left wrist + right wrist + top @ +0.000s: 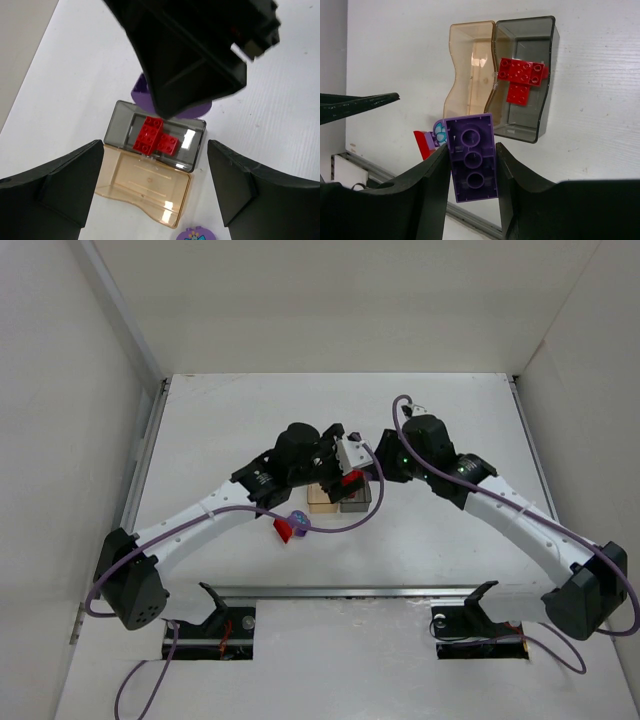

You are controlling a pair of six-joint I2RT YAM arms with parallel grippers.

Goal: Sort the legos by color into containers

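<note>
At the table's centre, the right gripper (472,149) is closed partway on a purple brick (472,170), whose long axis runs along the fingers. The empty tan bin (456,75) sits touching the left side of the grey bin (549,75), which holds the red bricks (521,75). The left gripper (155,145) hangs wide open and empty above both bins.

Top: fixed high behind the arms (200,515), faces down over the whole table (250,420), far off.
Left wrist: close above the grey bin (122,127) and tan bin (145,182), faces down, aslant.
Right wrist: close, faces down, slightly aslant.
Shared: both bins, in all three.
</note>
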